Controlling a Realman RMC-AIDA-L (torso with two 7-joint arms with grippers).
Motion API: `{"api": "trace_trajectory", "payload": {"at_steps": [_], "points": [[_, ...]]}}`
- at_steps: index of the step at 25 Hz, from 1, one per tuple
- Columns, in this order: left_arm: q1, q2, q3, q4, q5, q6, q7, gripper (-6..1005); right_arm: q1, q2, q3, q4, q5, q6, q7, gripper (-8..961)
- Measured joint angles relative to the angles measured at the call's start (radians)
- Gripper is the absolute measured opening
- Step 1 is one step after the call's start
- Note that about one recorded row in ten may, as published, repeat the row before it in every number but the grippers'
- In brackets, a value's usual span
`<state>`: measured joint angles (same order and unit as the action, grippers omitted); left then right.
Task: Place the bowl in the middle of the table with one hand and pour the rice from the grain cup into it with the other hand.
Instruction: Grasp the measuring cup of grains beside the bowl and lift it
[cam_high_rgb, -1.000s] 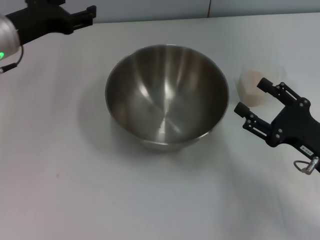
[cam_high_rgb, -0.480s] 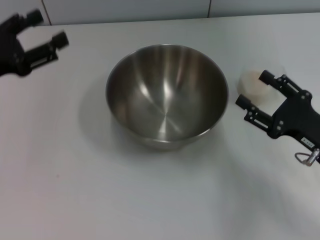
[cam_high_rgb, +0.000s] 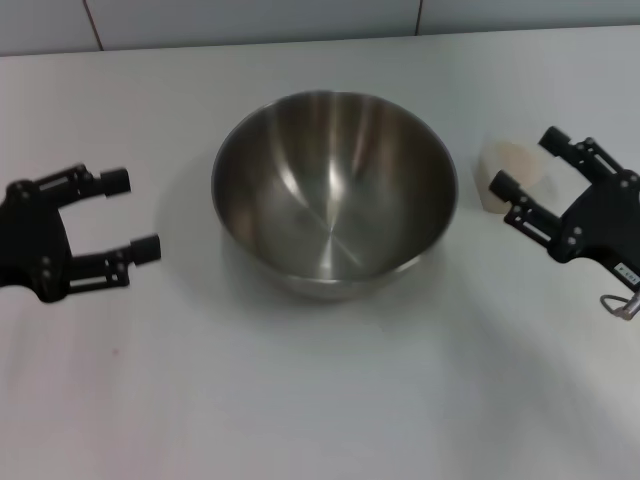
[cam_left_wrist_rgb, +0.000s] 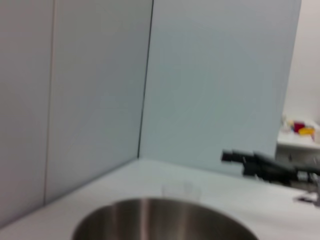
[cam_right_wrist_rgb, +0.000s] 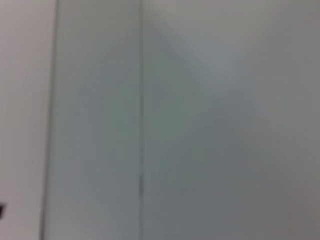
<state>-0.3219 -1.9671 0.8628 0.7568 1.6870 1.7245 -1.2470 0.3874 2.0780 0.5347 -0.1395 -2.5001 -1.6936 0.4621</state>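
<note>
Bowl (cam_high_rgb: 335, 195) centred, left hand (cam_high_rgb: 128, 215) open beside, right hand (cam_high_rgb: 526, 165) flanking grain cup (cam_high_rgb: 505, 172)

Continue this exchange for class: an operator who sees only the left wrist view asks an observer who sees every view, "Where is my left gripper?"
Observer: The left gripper is open, on the robot's left of the bowl, apart from it.
Operator: Anything in the bowl?
Observer: No, its inside is bare steel.
Operator: Where is the rice?
Observer: The rice is in the grain cup; the open right gripper appears to straddle it.
</note>
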Motion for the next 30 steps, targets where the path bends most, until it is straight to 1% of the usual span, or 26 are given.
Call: {"api": "trace_trajectory", "payload": {"at_steps": [1,5,8,13,15,23,27,29,30], "points": [[0.000,0.000,0.000,0.000,0.000,0.000,0.000,861,0.000,0.000,0.000,0.000,0.000,0.000,0.000,783],[0.000,-0.012,-0.001,0.016,0.052,-0.002,0.021,860,-0.021,0.002,0.005,0.010,0.028,0.005,0.000,782],[-0.003,-0.014,-0.001,0.018,0.052,0.003,0.026,861,-0.025,0.004,0.006,0.012,0.029,0.012,0.000,782],[-0.008,-0.015,-0.001,0.020,0.053,0.011,0.039,861,-0.042,0.006,0.013,0.029,0.030,0.059,0.000,782],[-0.008,-0.019,-0.001,0.022,0.053,0.011,0.055,861,-0.052,0.006,0.036,0.033,0.031,0.089,0.000,782],[-0.011,-0.021,-0.001,0.023,0.052,0.011,0.062,860,-0.062,0.007,0.054,0.034,0.032,0.165,-0.009,782],[-0.011,-0.023,-0.002,0.023,0.052,0.011,0.063,860,-0.075,0.008,0.085,0.045,0.041,0.187,-0.048,782],[-0.011,-0.023,-0.002,0.021,0.052,0.010,0.063,860,-0.084,0.008,0.116,0.050,0.042,0.190,-0.061,783],[-0.011,-0.025,-0.002,0.017,0.052,0.010,0.063,860,-0.094,0.008,0.154,0.053,0.043,0.191,-0.068,783]]}}
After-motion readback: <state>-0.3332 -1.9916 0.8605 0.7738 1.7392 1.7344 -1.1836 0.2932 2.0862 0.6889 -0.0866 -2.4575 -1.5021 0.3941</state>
